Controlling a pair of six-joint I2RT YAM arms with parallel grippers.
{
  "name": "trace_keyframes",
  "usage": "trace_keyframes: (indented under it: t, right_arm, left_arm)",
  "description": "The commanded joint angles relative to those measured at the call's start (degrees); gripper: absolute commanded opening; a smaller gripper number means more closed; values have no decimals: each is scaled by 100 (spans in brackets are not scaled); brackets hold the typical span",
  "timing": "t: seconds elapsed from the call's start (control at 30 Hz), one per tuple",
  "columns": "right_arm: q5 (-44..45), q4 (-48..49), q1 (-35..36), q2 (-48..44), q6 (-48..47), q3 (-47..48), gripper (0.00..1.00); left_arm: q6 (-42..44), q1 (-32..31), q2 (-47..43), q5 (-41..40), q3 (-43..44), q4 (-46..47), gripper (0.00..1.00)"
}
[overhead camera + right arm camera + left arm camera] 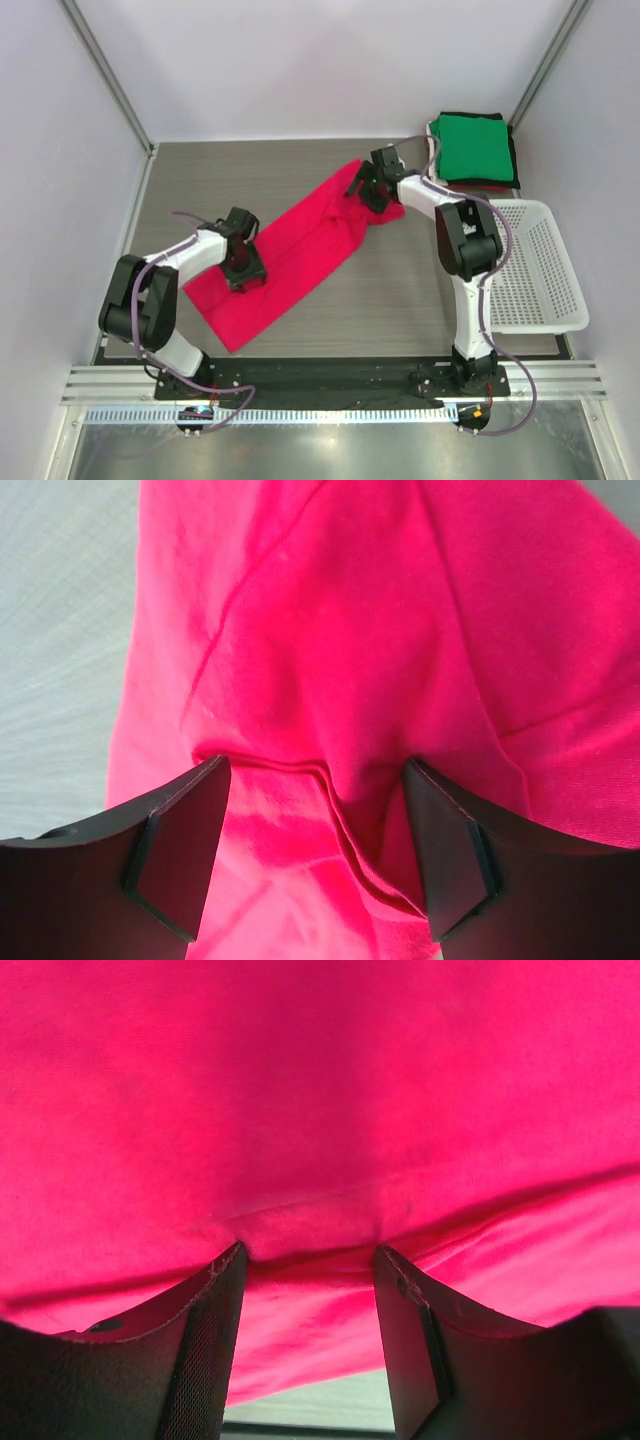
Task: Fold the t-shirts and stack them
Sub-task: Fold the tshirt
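The red-pink t-shirt lies as one long band slanting across the table from near-left to far-right, with an arm over each end: the left gripper on the near-left part, the right gripper at the far-right tip. Both stand with jaws apart, tips pressed into the cloth and a low ridge between them, no pinch closed yet

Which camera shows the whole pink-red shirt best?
The top camera. It shows the whole shirt lying as a long slanted strip on the table. The left wrist camera shows only smooth red cloth beyond the left end effector, and the right wrist camera only wrinkled cloth and some grey table at the right end effector.
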Motion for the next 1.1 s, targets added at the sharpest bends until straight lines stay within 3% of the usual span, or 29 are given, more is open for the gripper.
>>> trace_keyframes:
  t: [0.0,0.27,0.47,0.67,0.8,1.07]
  right_arm:
    - [-209,-297,-4,846,-416,821,76]
    - [-982,-315,-4,2253,-627,2774,75]
    - [-1282,-263,5,3071,-741,4005,76]
    - [-1510,19,5,3537,-829,4753,77]
    - [-1598,212,-4,3467,-838,5008,80]
    - [-1669,520,-30,2537,-759,5378,90]
  left_arm:
    - [-585,-474,1,733,-349,145,55]
    - [-1840,-1906,290,1304,-411,1005,55]
    - [-2220,-2708,791,1297,37,1209,54]
    - [-2203,-2770,757,1314,291,1130,54]
    - [-1905,-2823,477,1069,827,516,55]
    - [-1219,-2850,-648,-353,1768,-1066,64]
